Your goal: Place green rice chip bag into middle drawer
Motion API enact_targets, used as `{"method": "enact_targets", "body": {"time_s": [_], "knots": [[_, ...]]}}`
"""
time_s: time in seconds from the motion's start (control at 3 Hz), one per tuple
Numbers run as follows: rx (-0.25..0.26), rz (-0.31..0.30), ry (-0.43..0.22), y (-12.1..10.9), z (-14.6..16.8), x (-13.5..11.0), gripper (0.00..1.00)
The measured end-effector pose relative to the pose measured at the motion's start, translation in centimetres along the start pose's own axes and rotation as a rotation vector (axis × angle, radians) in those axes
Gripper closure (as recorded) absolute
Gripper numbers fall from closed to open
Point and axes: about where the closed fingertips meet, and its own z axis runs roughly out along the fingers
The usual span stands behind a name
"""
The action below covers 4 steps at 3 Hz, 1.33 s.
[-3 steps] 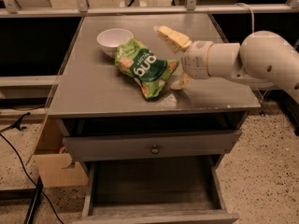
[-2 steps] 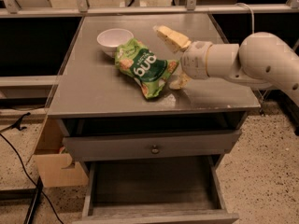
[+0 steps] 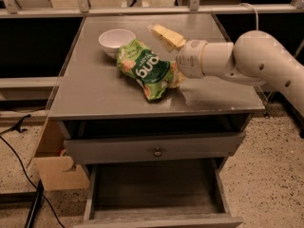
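A speckled floor surrounds a grey wooden cabinet. Nearest, one wide grey middle drawer [image 3: 154, 189] stands pulled open, below one shut grey drawer front with a round dark knob [image 3: 155, 152]. On the grey tabletop [image 3: 95, 94] lies one crinkly green rice chip bag [image 3: 145, 70]. The white arm's end effector [image 3: 176, 77] is at the bag's right edge; its grip is open. Farther back sits one white round bowl [image 3: 117, 39]. The arm has shifted since the earlier frame.
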Motion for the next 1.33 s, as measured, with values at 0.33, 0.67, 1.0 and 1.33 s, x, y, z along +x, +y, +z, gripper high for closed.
{"method": "enact_targets", "body": {"time_s": [0.33,0.67,1.0,1.33], "knots": [[-0.013,-0.014,-0.018,-0.09,1.22,-0.26,0.19],[-0.014,-0.014,-0.019,-0.10,1.26,-0.28,0.41],[-0.014,-0.014,-0.019,-0.10,1.26,-0.29,0.64],[-0.014,-0.014,-0.019,-0.10,1.26,-0.29,0.88]]}}
